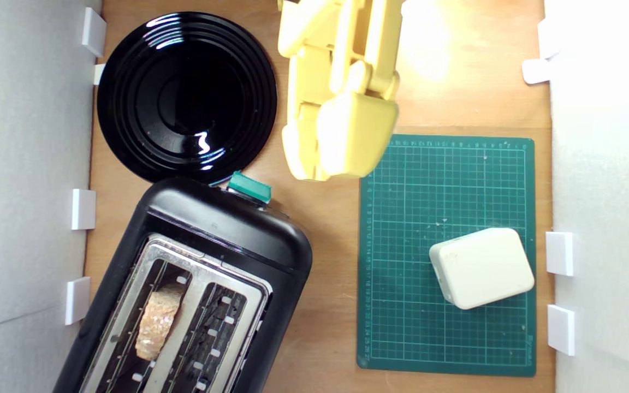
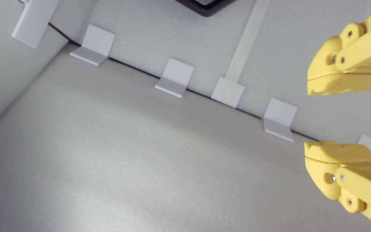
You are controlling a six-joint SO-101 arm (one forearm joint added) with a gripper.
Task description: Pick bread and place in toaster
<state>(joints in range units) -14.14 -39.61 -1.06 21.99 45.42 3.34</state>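
Although small printing runs along the edges of the green cutting mat (image 1: pixel 445 180), it is too fine to be read, and no brand or label can be made out on any other thing. In the wrist view, the yellow gripper (image 2: pixel 337 117) is seen with its jaws spread wide apart; nothing is held between them and nothing is touched by them. Behind the fingertips (image 2: pixel 340 82) only pale grey wall panels joined by small white brackets (image 2: pixel 174 77) are seen.

In the exterior view, the yellow arm (image 1: pixel 339 87) is placed at the top, between the glossy black plate (image 1: pixel 186 95) and the mat. The bread (image 1: pixel 157 319) is found inside the toaster (image 1: pixel 194 295), standing in the slot nearer to the exterior view's left, with its tan crumb visible from above; the other slot holds nothing. The teal-green lever (image 1: pixel 249 186) is seen at the toaster's end next to the plate. A white rounded box (image 1: pixel 481 267) is lying on the mat, well apart from the toaster. Everything is resting on a wooden table (image 1: pixel 325 240).
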